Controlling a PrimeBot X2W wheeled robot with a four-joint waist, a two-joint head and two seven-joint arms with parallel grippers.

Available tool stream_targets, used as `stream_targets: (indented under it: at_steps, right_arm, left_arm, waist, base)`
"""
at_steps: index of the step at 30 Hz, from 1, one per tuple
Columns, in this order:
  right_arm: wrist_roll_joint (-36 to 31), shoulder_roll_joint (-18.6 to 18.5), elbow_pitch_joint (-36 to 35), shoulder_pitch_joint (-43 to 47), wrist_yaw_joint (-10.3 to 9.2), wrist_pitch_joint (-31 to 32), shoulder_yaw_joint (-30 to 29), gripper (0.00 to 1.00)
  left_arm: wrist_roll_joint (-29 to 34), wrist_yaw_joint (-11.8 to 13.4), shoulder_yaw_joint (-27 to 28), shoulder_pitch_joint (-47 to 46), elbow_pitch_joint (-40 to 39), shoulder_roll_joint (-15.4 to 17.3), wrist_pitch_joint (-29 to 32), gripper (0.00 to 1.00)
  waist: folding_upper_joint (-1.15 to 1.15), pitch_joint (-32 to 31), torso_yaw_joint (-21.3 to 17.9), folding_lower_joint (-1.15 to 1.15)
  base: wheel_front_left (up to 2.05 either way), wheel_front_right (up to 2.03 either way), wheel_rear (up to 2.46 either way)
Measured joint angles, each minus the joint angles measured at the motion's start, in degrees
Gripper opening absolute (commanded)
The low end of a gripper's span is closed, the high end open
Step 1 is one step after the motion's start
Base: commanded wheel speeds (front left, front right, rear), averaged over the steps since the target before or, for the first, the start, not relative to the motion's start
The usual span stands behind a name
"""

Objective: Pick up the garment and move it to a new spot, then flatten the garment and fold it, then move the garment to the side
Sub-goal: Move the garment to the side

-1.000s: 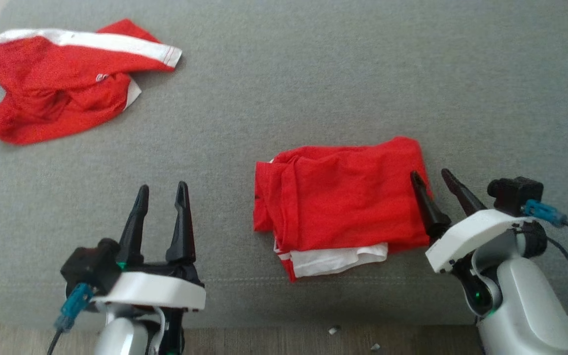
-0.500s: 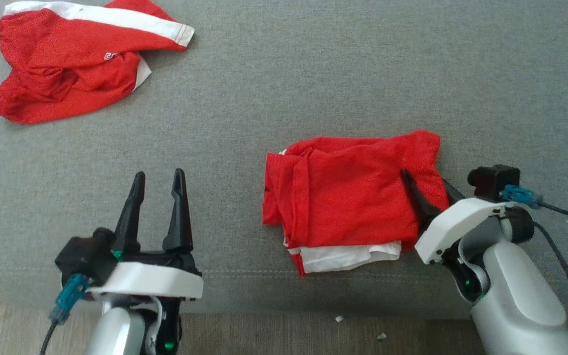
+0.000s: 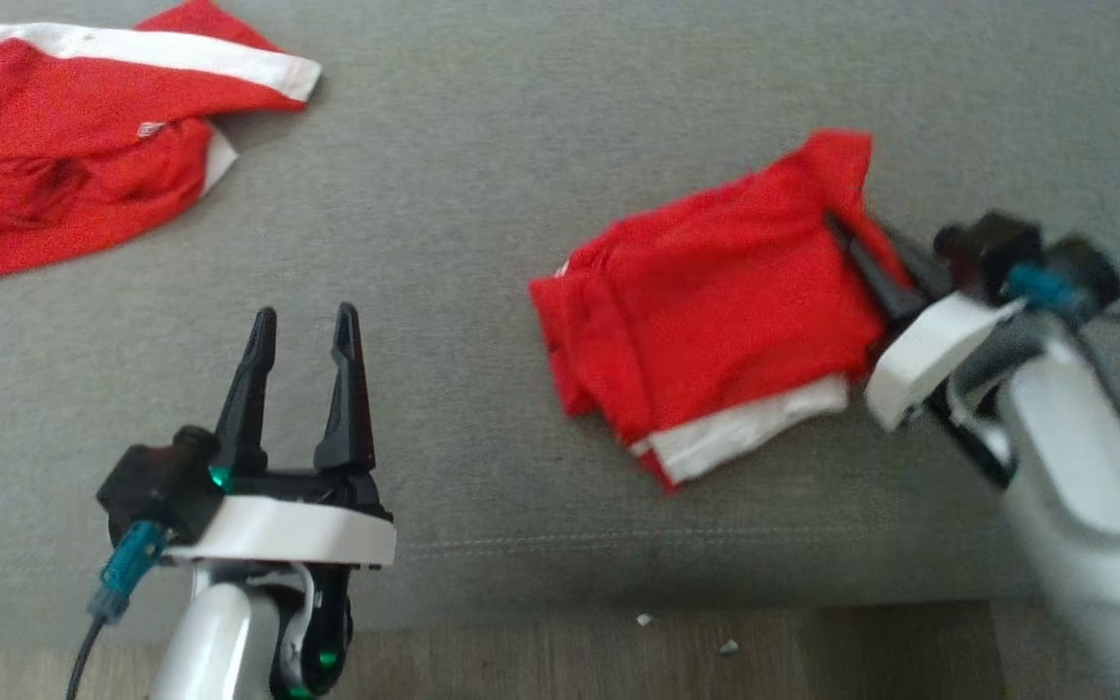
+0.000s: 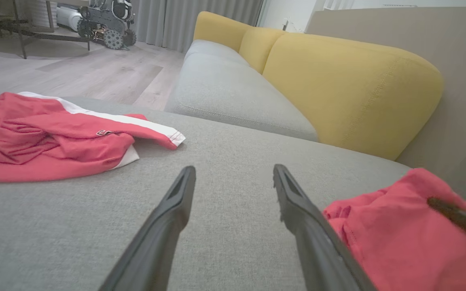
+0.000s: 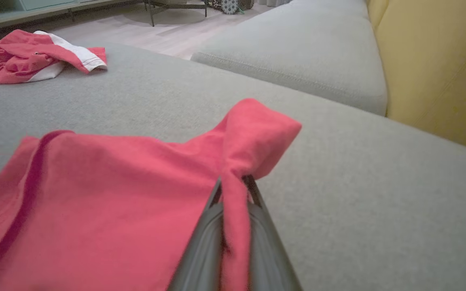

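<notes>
Plainly, the right claw (image 5: pixel 233 182) pinches the folded garment (image 3: pixel 725 311) at its right edge.

Soft even daylight; head view motion-blurred, wrist views edge-distorted.

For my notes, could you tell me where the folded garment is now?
The folded garment lies right of centre in the head view on the grey cushion, its right edge pinched by the right gripper.
</notes>
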Motion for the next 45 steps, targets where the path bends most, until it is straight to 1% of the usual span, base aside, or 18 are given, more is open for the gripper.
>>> stream_targets:
  at_steps: [4, 5, 6, 8, 11, 15, 18, 22, 26, 28, 32, 38, 39, 40, 42, 43, 44, 45]
  right_arm:
    - [3.44, -4.42, 1.59, -5.29, 0.00, 0.97, 1.29, 0.00]
    - [3.44, -4.42, 1.59, -5.29, 0.00, 0.97, 1.29, 0.00]
    - [6.15, -6.22, 3.21, -7.69, 0.00, 1.29, 0.69, 0.00]
    - [7.21, -7.01, 3.98, -8.85, 0.00, 1.37, 0.43, 0.00]
    - [9.15, -8.71, 6.14, -12.40, 0.00, 1.19, -0.47, 0.00]
    - [10.78, -9.68, 9.27, -16.12, 0.00, 0.91, -1.29, 0.00]
    - [11.62, -9.93, 11.88, -17.59, 0.00, 0.48, -1.89, 0.00]
    - [12.61, -9.94, 15.58, -19.77, 0.00, -0.71, -4.75, 0.00]
    - [12.85, -9.09, 18.98, -22.98, 0.00, -2.83, -7.10, 0.00]
    - [11.56, -8.59, 20.47, -23.86, 0.00, -3.63, -7.25, 0.00]
    - [11.37, -7.16, 22.30, -24.25, 0.00, -4.75, -7.20, 0.00]
    - [11.43, -7.12, 23.58, -24.48, 0.00, -5.93, -6.69, 0.00]
    - [11.45, -7.11, 23.56, -24.57, 0.00, -6.45, -6.51, 0.03]
    - [11.51, -7.11, 23.53, -24.69, 0.00, -6.88, -6.20, 0.30]
    - [11.60, -7.10, 23.51, -24.89, 0.00, -7.11, -5.43, 0.61]
    - [11.70, -7.09, 23.47, -24.96, 0.00, -7.14, -5.08, 0.86]
    - [12.04, -7.03, 23.43, -24.97, 0.00, -7.14, -4.89, 1.00]
    - [12.43, -6.98, 23.47, -24.97, 0.00, -7.15, -4.77, 1.00]
  left_arm:
    - [0.82, -0.73, 0.57, -1.86, -0.10, 0.00, 0.00, 1.00]
    - [0.82, -0.73, 0.57, -1.86, -0.10, 0.00, 0.00, 1.00]
    - [1.41, -1.47, 0.70, -3.33, -0.31, 0.00, -0.01, 1.00]
    - [1.64, -1.62, 0.73, -4.19, -0.43, -0.01, -0.01, 1.00]
    - [2.88, -2.88, 1.07, -6.73, -0.48, -0.03, -0.01, 1.00]
    - [4.78, -4.38, 1.67, -9.84, -1.00, -0.13, -0.22, 1.00]
    - [5.84, -5.13, 2.14, -12.18, -1.55, -0.19, -0.41, 1.00]
    - [6.53, -6.09, 2.46, -14.21, -2.81, -0.16, -0.42, 1.00]
    - [7.10, -6.13, 2.43, -14.41, -3.33, -0.05, -0.42, 1.00]
    - [7.11, -6.28, 2.41, -14.41, -3.56, -0.05, -0.42, 1.00]
    - [7.11, -6.31, 2.34, -14.39, -3.67, -0.05, -0.42, 1.00]
    - [7.11, -6.51, 2.37, -14.23, -3.75, -0.03, -0.42, 1.00]
    - [7.11, -6.51, 2.40, -14.18, -3.74, -0.03, -0.42, 1.00]
    - [7.11, -6.51, 2.41, -14.17, -3.72, -0.03, -0.42, 1.00]
    - [7.10, -6.51, 2.41, -14.17, -3.71, -0.03, -0.42, 1.00]
    - [7.10, -6.50, 2.41, -14.17, -3.70, -0.03, -0.42, 1.00]
    - [7.03, -6.50, 2.41, -14.15, -3.70, -0.03, -0.42, 1.00]
    - [7.01, -6.49, 2.41, -14.12, -3.70, -0.04, -0.42, 1.00]
  waist:
    - [0.00, 1.48, -1.99, 0.00]
    - [0.00, 1.48, -1.99, 0.00]
    - [0.00, 2.55, -2.90, 0.00]
    - [0.00, 3.15, -3.36, 0.00]
    - [0.00, 4.97, -4.83, 0.01]
    - [0.00, 7.26, -6.97, 0.01]
    - [0.00, 8.78, -8.62, 0.01]
    - [0.00, 10.54, -10.86, 0.01]
    - [0.00, 12.08, -13.16, 0.00]
    - [0.00, 12.62, -13.63, 0.01]
    - [0.00, 12.79, -13.85, 0.00]
    - [0.00, 12.69, -13.59, 0.00]
    - [0.00, 12.66, -13.54, 0.00]
    - [0.00, 12.60, -13.48, 0.00]
    - [0.00, 12.41, -13.37, 0.00]
    - [0.00, 12.29, -13.32, 0.00]
    - [0.00, 12.14, -13.26, 0.00]
    - [0.00, 11.96, -13.20, 0.00]
  base:
    - [0.00, 0.00, 0.00]
    - [0.00, 0.00, 0.00]
    - [0.00, 0.00, 0.00]
    - [0.00, 0.00, 0.00]
    - [0.00, 0.00, 0.00]
    - [0.00, 0.00, 0.00]
    - [0.00, 0.00, 0.00]
    - [0.00, 0.00, 0.00]
    - [0.00, 0.00, 0.00]
    - [0.00, 0.00, 0.00]
    - [0.00, 0.00, 0.00]
    - [0.00, 0.00, 0.00]
    - [0.00, 0.00, 0.00]
    - [0.00, 0.00, 0.00]
    - [0.00, 0.00, 0.00]
    - [0.00, 0.00, 0.00]
    - [0.00, 0.00, 0.00]
    - [0.00, 0.00, 0.00]
